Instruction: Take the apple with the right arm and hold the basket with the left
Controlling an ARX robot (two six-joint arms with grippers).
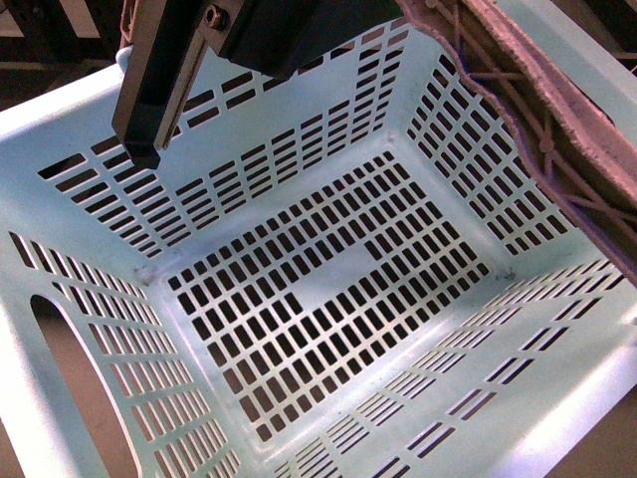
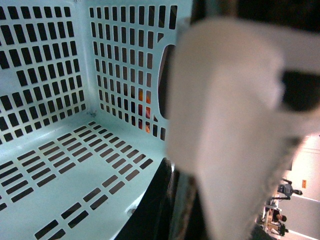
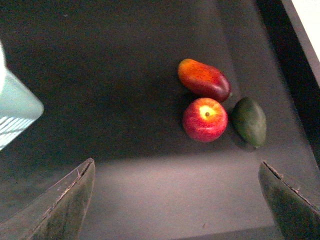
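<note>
Half done, perhaps: left tool [image 1: 149, 119] at the basket [image 1: 60, 119] rim, grip unclear. Right tool [image 3: 175, 200] gapes over the untouched apple [image 3: 205, 119].

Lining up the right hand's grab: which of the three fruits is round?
The red apple, round with a yellow patch around its stem. The red-orange fruit beside it is elongated, and the dark green fruit is a pointed oval.

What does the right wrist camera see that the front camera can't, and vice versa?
Only the right wrist view: the apple, a red-orange fruit and a dark green fruit on a dark surface, and the right gripper, fingers spread wide. Only the front view: the basket's empty slotted inside and the left gripper by its far wall. Both: the pale blue basket, only a corner in the wrist view.
</note>
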